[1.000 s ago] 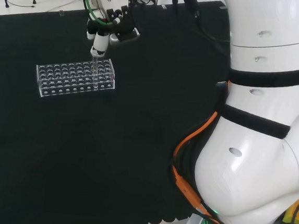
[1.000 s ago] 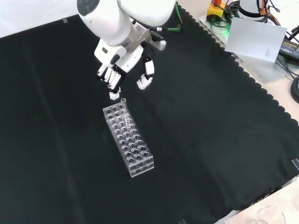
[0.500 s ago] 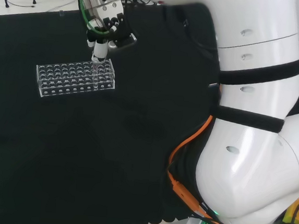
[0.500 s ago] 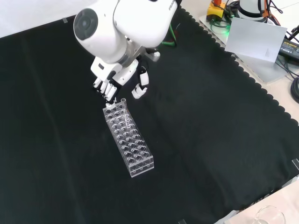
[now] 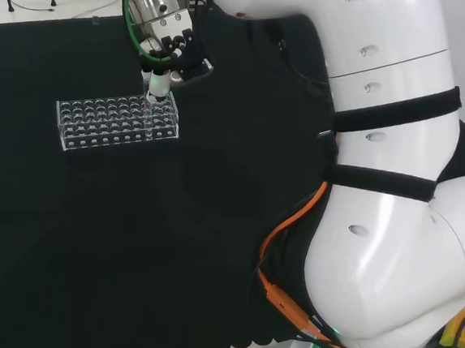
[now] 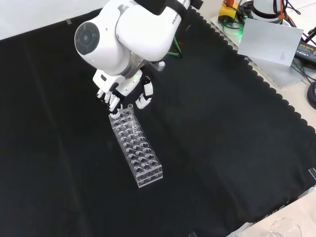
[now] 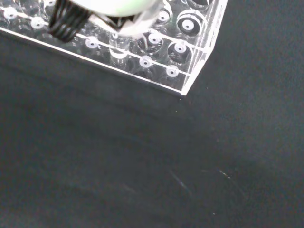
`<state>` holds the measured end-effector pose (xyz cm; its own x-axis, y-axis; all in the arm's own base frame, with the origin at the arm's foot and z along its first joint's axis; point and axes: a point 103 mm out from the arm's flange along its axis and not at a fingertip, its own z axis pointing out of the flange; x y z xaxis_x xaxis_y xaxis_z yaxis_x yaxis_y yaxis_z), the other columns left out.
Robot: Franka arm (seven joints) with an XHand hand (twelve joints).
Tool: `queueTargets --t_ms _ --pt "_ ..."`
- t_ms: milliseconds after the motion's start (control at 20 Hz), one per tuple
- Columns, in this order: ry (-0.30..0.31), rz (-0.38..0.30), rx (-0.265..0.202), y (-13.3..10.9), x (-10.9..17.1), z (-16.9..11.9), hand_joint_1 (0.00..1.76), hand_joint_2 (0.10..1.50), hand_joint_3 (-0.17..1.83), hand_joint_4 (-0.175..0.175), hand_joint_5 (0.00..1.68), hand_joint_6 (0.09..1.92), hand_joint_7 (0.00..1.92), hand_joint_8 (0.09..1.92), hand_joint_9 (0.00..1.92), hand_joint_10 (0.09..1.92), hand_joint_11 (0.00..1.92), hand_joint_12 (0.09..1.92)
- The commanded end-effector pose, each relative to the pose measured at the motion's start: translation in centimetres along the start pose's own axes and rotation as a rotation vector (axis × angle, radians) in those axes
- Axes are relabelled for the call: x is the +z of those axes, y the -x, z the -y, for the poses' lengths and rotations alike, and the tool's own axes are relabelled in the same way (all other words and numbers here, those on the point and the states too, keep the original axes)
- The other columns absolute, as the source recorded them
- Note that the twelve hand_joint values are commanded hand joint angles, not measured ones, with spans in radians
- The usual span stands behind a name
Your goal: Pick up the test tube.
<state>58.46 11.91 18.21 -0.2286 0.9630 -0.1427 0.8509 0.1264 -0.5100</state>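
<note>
Test tube [image 6: 130,108] upright in third row from end of clear rack [image 6: 136,148], end nearest arm. Hand [image 6: 118,88] poised directly above, fingers [image 6: 114,102] partly curled, parted, thumb on tube's other side, nothing held. Best approach: descend vertically, close on tube's rim, lift straight up to avoid dragging rack across counter [image 6: 222,138].
</note>
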Motion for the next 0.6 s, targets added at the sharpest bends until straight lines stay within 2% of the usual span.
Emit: queueTargets --t_ms 50,300,600 --pt "0.023 -0.117 0.028 -0.5 -1.2 0.5 1.03 0.59 0.79 -0.145 0.43 0.83 0.87 0.85 0.66 0.86 0.22 1.52" --pt "0.024 -0.139 0.01 -1.9 -1.7 1.0 1.03 0.59 0.79 -0.153 0.45 0.84 0.91 0.85 0.69 0.86 0.23 1.51" --pt "0.002 -0.121 -0.008 -3.7 -1.0 1.1 1.04 0.59 0.79 -0.161 0.46 0.85 0.91 0.86 0.7 0.86 0.24 1.51"
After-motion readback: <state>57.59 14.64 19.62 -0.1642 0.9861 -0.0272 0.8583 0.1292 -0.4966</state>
